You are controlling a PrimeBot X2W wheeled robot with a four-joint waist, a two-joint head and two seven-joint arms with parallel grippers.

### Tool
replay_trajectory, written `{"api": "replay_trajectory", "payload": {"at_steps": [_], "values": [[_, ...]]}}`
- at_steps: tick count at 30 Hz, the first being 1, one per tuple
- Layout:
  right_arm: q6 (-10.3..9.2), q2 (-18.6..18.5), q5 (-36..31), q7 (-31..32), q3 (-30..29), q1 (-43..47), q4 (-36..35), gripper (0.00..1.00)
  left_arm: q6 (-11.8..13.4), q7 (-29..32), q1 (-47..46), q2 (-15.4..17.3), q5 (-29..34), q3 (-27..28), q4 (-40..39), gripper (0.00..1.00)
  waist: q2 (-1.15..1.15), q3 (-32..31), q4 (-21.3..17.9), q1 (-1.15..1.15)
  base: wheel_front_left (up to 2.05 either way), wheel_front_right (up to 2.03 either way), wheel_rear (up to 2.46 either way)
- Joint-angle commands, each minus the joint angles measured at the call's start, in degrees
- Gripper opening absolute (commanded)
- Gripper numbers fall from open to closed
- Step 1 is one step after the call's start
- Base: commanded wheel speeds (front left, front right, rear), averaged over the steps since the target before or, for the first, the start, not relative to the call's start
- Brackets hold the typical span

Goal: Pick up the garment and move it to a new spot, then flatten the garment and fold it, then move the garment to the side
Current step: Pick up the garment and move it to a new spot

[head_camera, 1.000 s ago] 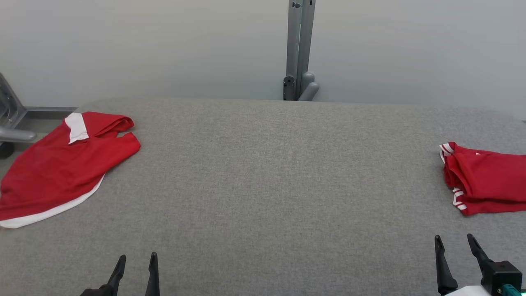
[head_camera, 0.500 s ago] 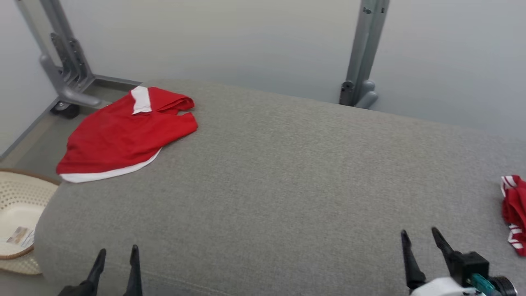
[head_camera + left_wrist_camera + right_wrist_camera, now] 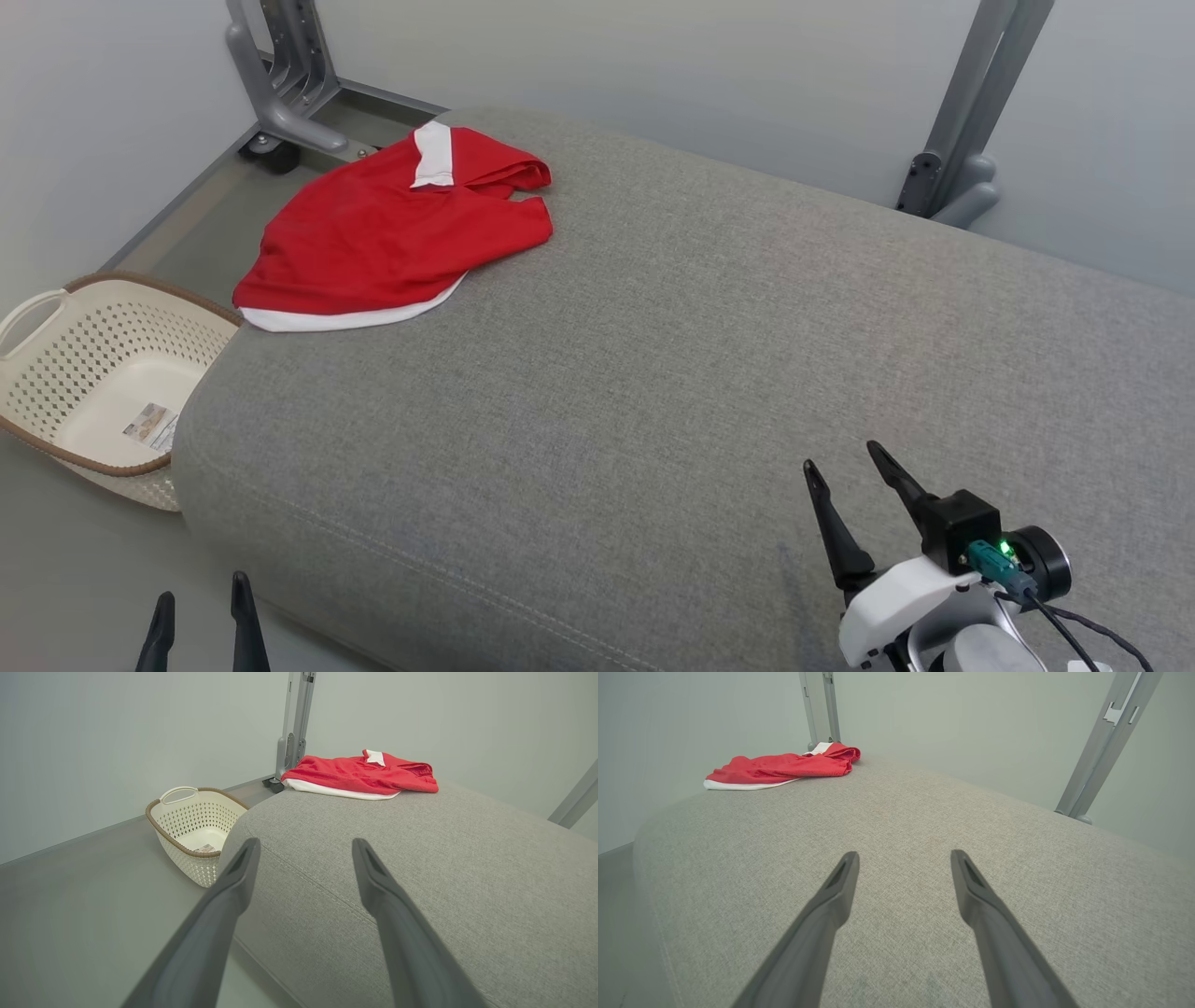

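Note:
A red garment (image 3: 392, 233) with white trim lies loosely spread at the far left corner of the grey padded table (image 3: 709, 373); its hem hangs at the table's left edge. The left wrist view has the garment (image 3: 362, 774) ahead, and the right wrist view has the garment (image 3: 784, 767) at the far left. My left gripper (image 3: 201, 607) hovers open off the table's near left corner, over the floor. My right gripper (image 3: 845, 467) stands open above the table's near right part. Both hold nothing and are far from the garment.
A cream perforated laundry basket (image 3: 56, 373) with a brown rim sits on the floor left of the table, also in the left wrist view as the basket (image 3: 196, 830). Grey metal posts (image 3: 962, 140) stand behind the table by the pale wall.
The camera has turned left: the garment now sits higher and further right in view, the basket has come in, and the second red garment at the right has left the picture. Grippers stay open.

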Motion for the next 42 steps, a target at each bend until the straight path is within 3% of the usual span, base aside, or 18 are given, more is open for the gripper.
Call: {"api": "replay_trajectory", "payload": {"at_steps": [1,6,11,18,22,26,35,42], "values": [[-0.05,-0.31,0.46,-0.15,-0.01,-0.04,-0.03,1.00,0.08,0.02,0.30,-0.08,-0.36,-0.16,0.15,1.00,0.00,0.26,0.22,0.00,0.00,0.00,0.00],[-0.05,-1.62,-0.09,-0.15,-2.79,2.48,-1.10,1.00,-0.28,0.02,-4.85,-0.06,-0.56,-1.44,2.44,1.00,0.00,1.45,0.64,0.00,0.00,0.00,0.00],[-0.05,-5.06,-2.99,-0.15,-6.02,0.55,-4.67,1.00,-0.47,0.02,-17.55,1.53,-3.29,-5.71,9.52,1.00,0.00,11.17,1.10,0.00,0.00,0.00,0.00],[-0.05,-11.59,-7.02,-0.15,-9.30,-3.84,-10.24,1.00,-0.46,0.67,-39.82,6.14,-14.78,-18.73,23.16,1.00,0.00,25.80,1.57,0.00,0.00,0.00,0.00],[-0.07,-13.59,-8.31,0.56,-8.26,-6.29,-13.81,1.00,-0.39,1.07,-49.99,9.65,-21.60,-24.06,30.91,1.00,0.00,30.42,-0.32,0.00,0.00,0.00,0.00],[-0.07,-14.68,-8.66,2.91,-6.57,-7.14,-18.37,1.00,-0.40,1.23,-57.34,10.89,-28.76,-26.01,37.62,1.00,0.00,33.62,-1.75,0.00,0.00,0.00,0.00],[-0.07,-16.84,-7.77,8.37,-4.19,-6.94,-28.03,1.00,-0.40,3.82,-63.45,12.55,-41.05,-27.26,47.38,1.00,0.00,37.12,-5.29,0.00,0.00,0.00,0.00],[-0.07,-18.18,-7.49,12.72,-5.58,-4.43,-36.14,1.00,-0.40,4.10,-63.72,13.92,-48.60,-27.56,49.92,1.00,0.00,38.15,-7.66,0.00,0.00,0.00,0.00]]}}
